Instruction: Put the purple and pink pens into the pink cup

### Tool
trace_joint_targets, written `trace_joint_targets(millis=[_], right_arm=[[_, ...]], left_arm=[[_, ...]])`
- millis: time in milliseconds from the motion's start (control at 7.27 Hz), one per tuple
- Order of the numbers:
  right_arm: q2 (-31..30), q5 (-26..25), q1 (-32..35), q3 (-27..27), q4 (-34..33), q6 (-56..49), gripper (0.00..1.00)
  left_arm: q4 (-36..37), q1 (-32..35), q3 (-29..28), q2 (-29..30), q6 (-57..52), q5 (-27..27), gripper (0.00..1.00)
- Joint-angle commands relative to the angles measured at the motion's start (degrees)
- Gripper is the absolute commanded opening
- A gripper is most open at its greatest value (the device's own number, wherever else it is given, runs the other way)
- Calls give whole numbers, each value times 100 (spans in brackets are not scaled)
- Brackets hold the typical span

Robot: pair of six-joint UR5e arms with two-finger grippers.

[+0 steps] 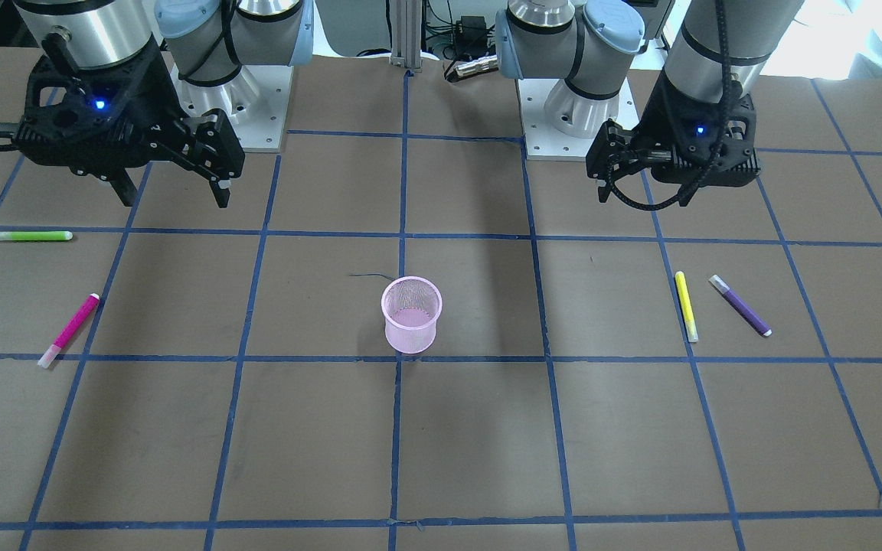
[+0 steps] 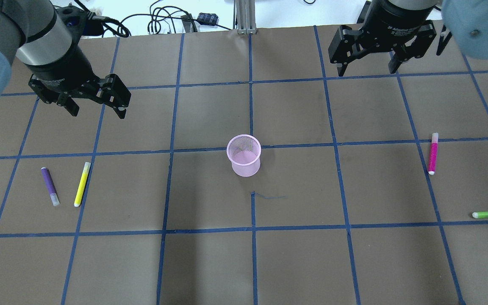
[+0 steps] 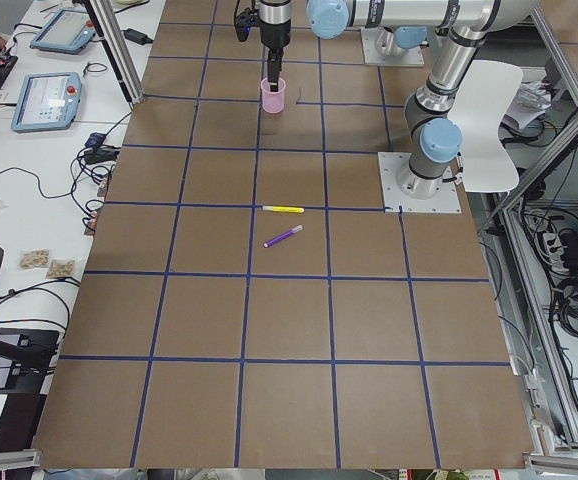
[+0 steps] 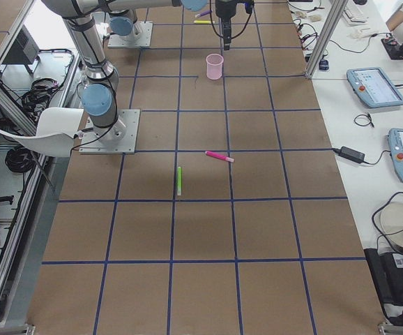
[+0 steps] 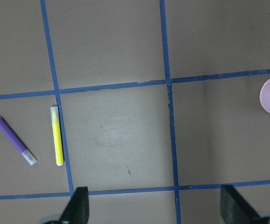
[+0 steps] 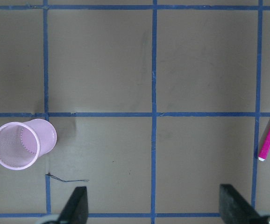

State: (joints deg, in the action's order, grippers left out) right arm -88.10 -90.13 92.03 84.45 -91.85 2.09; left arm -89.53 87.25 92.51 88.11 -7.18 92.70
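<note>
With both sets of jaws held wide and empty, the purple pen (image 2: 50,186) is found slantwise outboard of the left gripper (image 2: 98,112), past a yellow pen (image 2: 81,184), the pink pen (image 2: 432,153) outboard of the right gripper (image 2: 367,71), and the pink cup (image 2: 246,167) between them.

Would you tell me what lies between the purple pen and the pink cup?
In the overhead view, only the yellow pen, close beside the purple pen; from there to the pink cup the table is bare.
</note>
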Motion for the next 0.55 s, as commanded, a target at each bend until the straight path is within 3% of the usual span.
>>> trace_joint_targets(millis=[0, 275, 412], right_arm=[[-22, -4, -62, 45, 27, -15, 100], [-58, -109, -332, 141, 237, 28, 100], [-75, -49, -857, 525, 229, -67, 100]], left_arm=[[-3, -7, 4, -4, 15, -103, 100], [-12, -7, 31, -13, 41, -86, 100], [-12, -7, 31, -13, 33, -59, 100]])
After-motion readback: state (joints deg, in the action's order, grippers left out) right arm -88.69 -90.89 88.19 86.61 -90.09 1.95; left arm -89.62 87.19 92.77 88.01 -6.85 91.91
